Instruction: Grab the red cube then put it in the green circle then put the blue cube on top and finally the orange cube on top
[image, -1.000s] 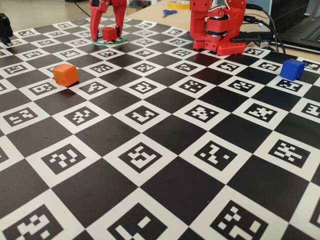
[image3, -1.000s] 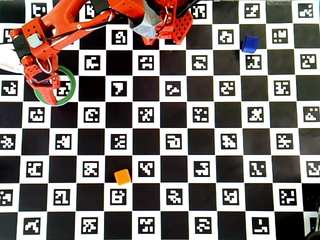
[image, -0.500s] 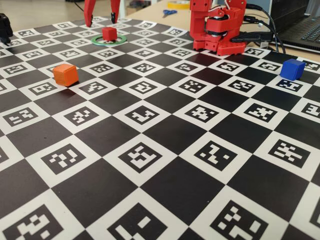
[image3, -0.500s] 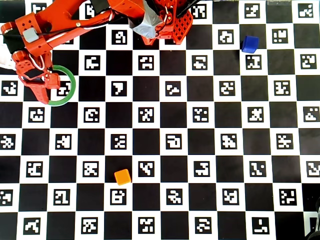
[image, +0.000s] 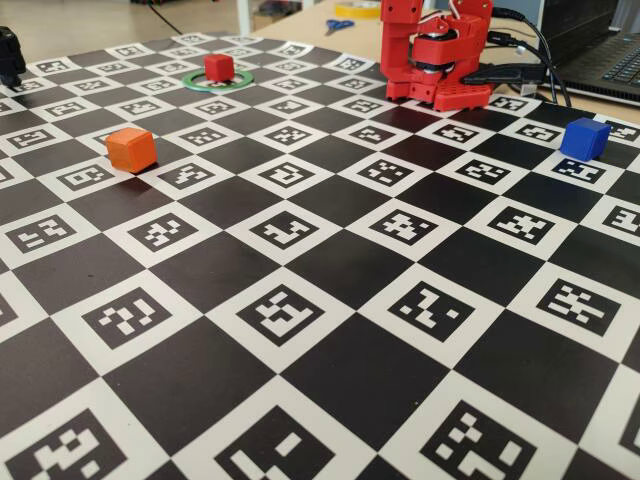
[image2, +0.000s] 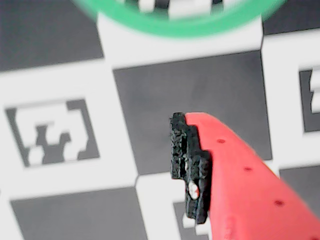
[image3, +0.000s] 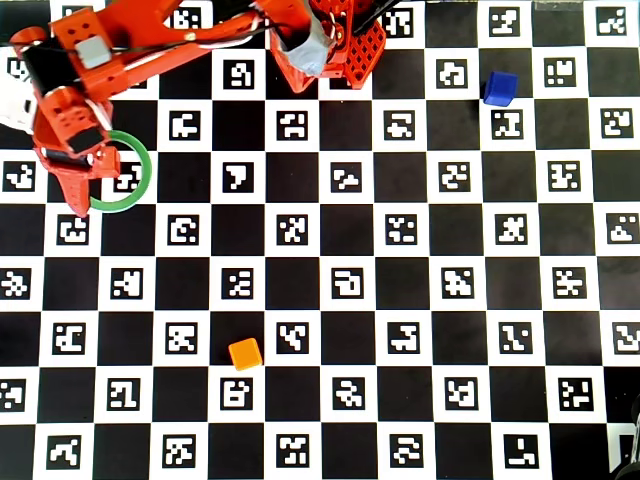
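Seen from overhead, the end effector (image3: 78, 195) hangs over the left edge of the green circle (image3: 143, 183), with the arm (image3: 150, 30) stretching back to its base at the top. Whether its fingers are apart or together cannot be told; the wrist view shows only one red finger (image2: 240, 180) with a black pad above the checkered desk (image: 330, 380). In the fixed view the red cube (image: 219, 67) sits inside the circle, free of the arm. The orange cube (image: 131, 149) lies nearer the camera at left, the blue cube (image: 584, 138) well apart at right.
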